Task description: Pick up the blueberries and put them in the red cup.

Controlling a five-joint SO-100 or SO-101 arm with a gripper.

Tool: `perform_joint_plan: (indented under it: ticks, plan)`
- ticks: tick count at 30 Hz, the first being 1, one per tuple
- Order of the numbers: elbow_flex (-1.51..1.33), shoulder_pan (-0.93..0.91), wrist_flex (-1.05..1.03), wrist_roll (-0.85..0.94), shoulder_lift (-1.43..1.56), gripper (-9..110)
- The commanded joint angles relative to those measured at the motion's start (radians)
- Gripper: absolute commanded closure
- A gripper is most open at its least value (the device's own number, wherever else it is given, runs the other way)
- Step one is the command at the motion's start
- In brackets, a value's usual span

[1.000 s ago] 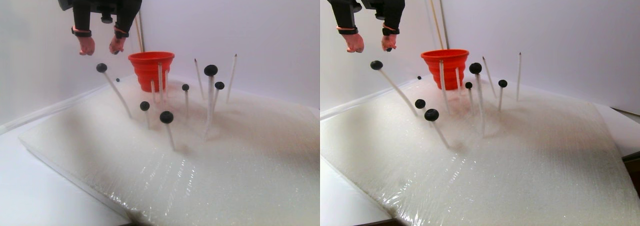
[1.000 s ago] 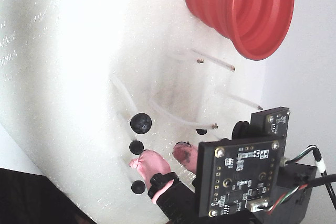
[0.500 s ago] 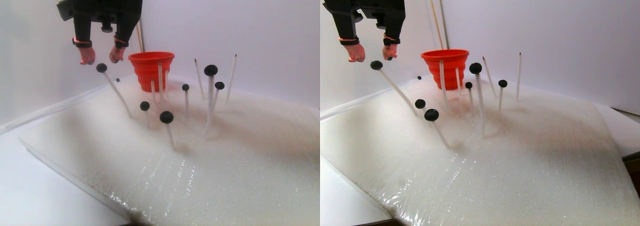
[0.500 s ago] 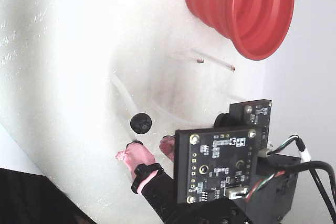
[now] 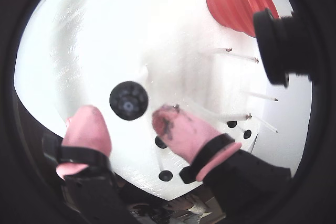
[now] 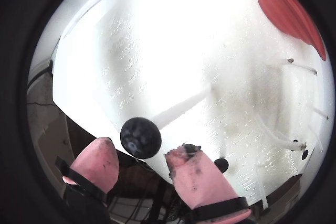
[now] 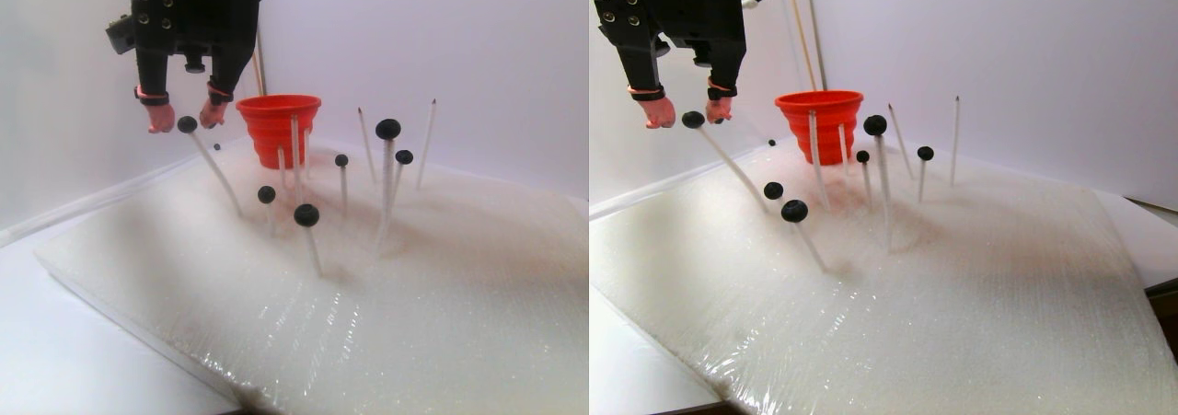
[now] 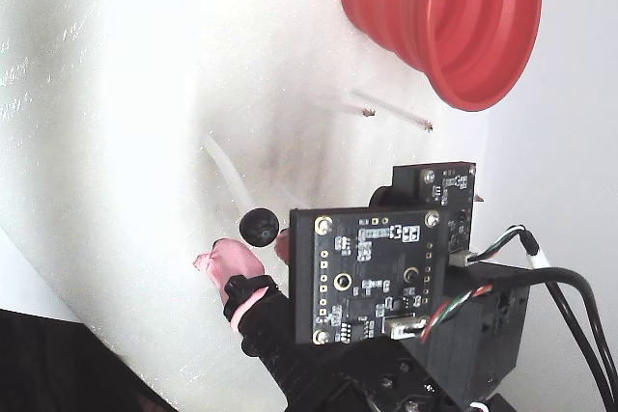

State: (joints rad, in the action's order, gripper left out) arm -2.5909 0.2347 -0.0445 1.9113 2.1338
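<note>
- One blueberry point(image 6: 140, 137), atop a slanted white stick point(image 7: 213, 166), is bracketed between the parted pink fingers point(image 6: 97, 163).
- Closure should be centred, then lifted toward the red cup point(image 7: 277, 128).

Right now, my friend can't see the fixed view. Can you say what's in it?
An open end effector with pink fingertips straddles a dark berry on a white stick. A red cup stands beyond it on the white foam.
</note>
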Motion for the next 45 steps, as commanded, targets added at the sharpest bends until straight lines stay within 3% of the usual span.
perform_joint_plan:
  ticks: [1, 45]
  plan:
    - [0.067, 0.015, 0.028, 0.006, 0.005, 83]
    - [0.077, 0.025, 0.107, -0.051, -0.048, 90]
